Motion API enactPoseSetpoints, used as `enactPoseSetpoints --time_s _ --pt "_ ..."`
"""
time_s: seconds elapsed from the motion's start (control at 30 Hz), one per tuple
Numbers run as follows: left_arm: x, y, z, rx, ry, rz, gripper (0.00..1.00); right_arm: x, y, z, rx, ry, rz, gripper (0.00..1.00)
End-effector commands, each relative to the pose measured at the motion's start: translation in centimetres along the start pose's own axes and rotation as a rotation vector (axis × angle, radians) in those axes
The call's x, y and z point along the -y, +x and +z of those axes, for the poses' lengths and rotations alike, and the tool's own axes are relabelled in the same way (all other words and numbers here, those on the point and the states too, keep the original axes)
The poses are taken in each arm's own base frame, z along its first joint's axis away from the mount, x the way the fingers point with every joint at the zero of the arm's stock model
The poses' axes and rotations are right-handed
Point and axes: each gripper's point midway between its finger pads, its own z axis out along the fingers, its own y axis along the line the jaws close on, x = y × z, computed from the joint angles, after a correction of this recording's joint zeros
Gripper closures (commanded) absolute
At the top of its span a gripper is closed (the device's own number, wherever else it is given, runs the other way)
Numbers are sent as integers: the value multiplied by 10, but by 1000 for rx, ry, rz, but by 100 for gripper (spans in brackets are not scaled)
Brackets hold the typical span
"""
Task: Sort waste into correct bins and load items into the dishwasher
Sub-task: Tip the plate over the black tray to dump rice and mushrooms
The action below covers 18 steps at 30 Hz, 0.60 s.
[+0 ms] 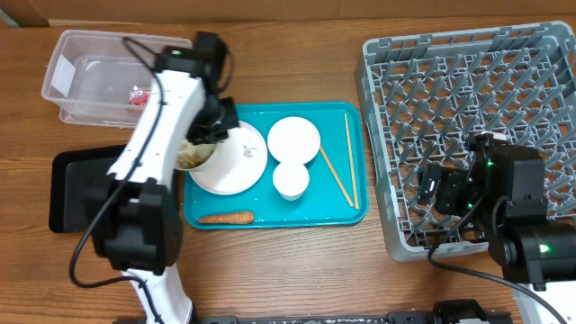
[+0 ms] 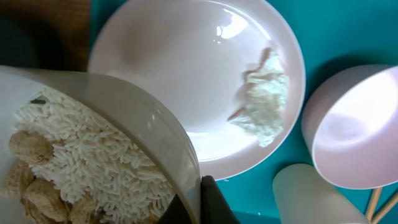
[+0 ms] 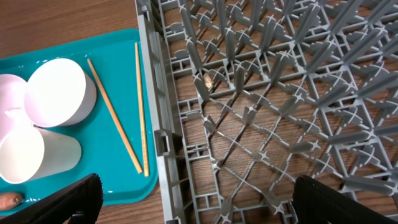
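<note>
Left claw: I've got it clamped on the rim of the small bowl, one finger inside the wall. I'd say the rim is the only place to get hold of it.
Bowl: tipped, at the left edge of the white plate. It reads to me as ready to carry and pour.
Contents: white rice grains heaped up, beige nut-like scraps at the low side.
Plate: glossy, bare but for crumpled white paper. It sits on the teal tray.
Bins: black tray just left of the teal tray. The clear tub beyond it holds the red-and-white wrapper, so I reckon food goes to the black one.
Still waiting: carrot and chopsticks, both on the teal tray.
Right claw: spread wide, holding nothing, parked over the grey dish rack, well apart from my left arm.
</note>
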Motion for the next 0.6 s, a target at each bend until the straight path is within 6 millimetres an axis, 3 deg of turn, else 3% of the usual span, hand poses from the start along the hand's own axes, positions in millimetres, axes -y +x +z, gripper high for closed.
enactPoseSetpoints --time_s 0.0,0.17,0.33,0.47,0.57 --pt "-14 -3 -40 37 133 -29 96 -1 -9 -7 32 1 -2 0" --pt "-37 -3 -50 0 249 -58 96 3 -10 -7 36 22 -1 0" --pt "-55 -3 -43 -29 399 -73 96 3 -9 -7 35 22 -1 0" --pt "-66 -6 -37 -27 563 -74 96 3 -9 -7 35 23 -1 0" --pt "-77 -12 -43 28 747 -47 96 3 -9 -7 35 22 -1 0"
